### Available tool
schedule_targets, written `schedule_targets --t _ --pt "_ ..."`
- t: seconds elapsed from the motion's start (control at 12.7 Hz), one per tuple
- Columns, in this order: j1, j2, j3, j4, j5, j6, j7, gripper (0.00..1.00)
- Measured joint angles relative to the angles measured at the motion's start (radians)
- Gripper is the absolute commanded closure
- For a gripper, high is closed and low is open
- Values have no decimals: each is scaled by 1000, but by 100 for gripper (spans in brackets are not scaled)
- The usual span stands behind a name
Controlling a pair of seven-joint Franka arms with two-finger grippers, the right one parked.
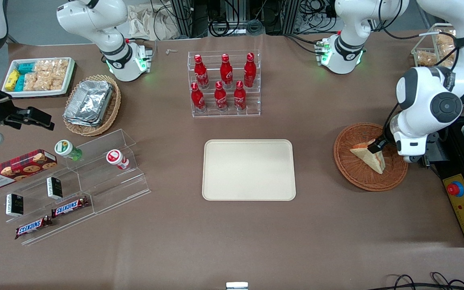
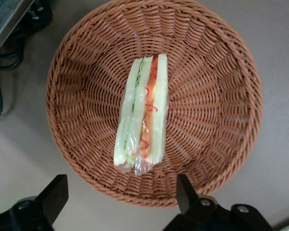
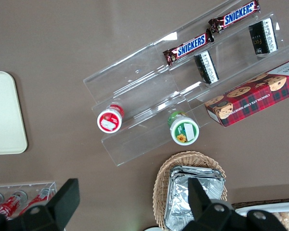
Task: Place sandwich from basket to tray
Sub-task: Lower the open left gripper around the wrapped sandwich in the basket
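Sandwich [image 2: 142, 113] lies wrapped in the basket [image 2: 212, 57]; the claw [image 2: 120, 195] hovers spread above it. Tray [image 1: 249, 169] lies near the table's middle, bottle rack [image 1: 224, 83] at its 12 o'clock.

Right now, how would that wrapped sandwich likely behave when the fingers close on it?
The sandwich probably squashes easily: soft white bread. Its clear wrap looks slick, so it may slip. It seems light in the basket. The gripper hovers above, fingers open.
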Motion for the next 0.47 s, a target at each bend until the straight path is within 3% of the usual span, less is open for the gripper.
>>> schedule_targets --t 0.47 --pt "6 79 23 -13 0 68 0 0"
